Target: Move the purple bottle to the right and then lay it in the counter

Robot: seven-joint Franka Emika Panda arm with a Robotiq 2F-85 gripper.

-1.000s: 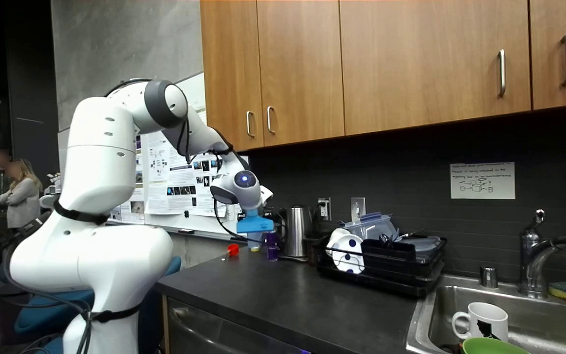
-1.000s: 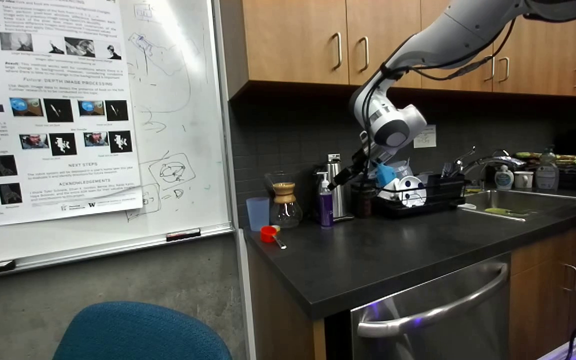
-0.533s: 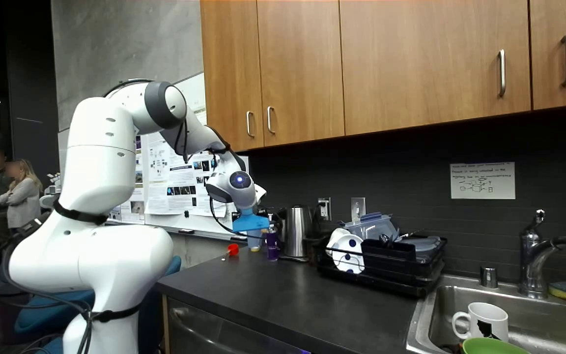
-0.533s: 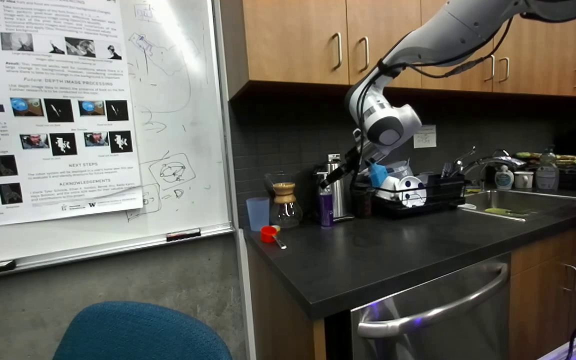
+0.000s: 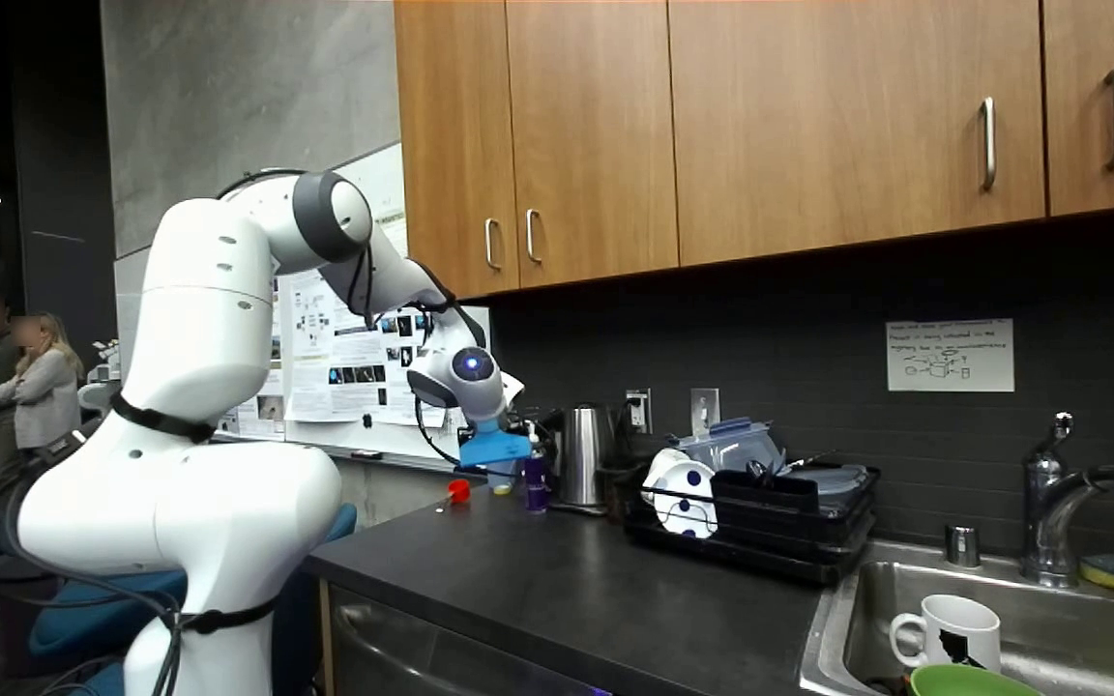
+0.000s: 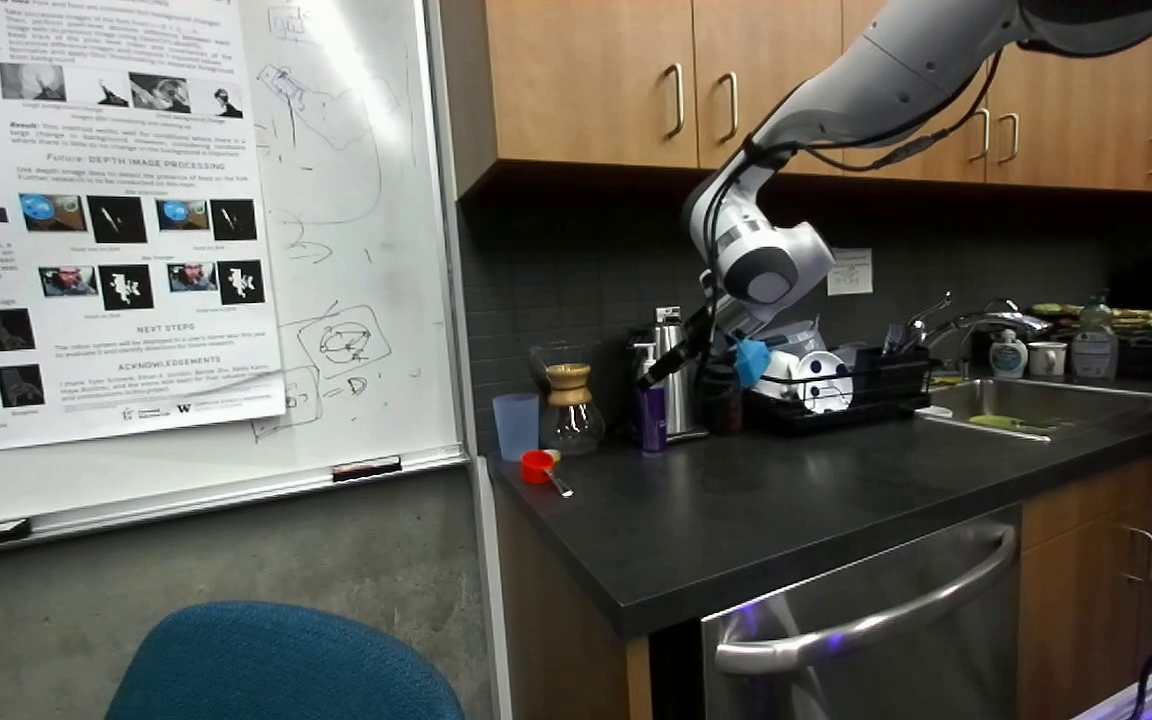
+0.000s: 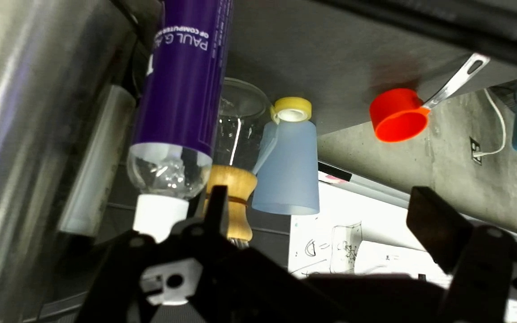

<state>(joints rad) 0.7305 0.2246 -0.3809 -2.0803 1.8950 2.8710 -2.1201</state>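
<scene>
Purple bottle (image 7: pixel 180 85) | upright on dark counter (image 6: pixel 786 500) | end effector (image 7: pixel 321 202), jaws spread apart | whiteboard (image 6: pixel 366 270), 2 people (image 5: pixel 40 387) standing

In the wrist view, the top edge cuts the bottle (image 7: pixel 182 80), the gripper (image 7: pixel 319 206) hides part of its cap, and we see the canister (image 7: pixel 11 134) blurred and cut by the left edge. In an exterior view we find the note (image 5: pixel 950 356) too small to read.

The bottle (image 7: pixel 175 103) is purple (white-lettered), the scoop (image 7: pixel 397 115) red, the dish (image 6: pixel 824 384) blue-dotted white.
</scene>
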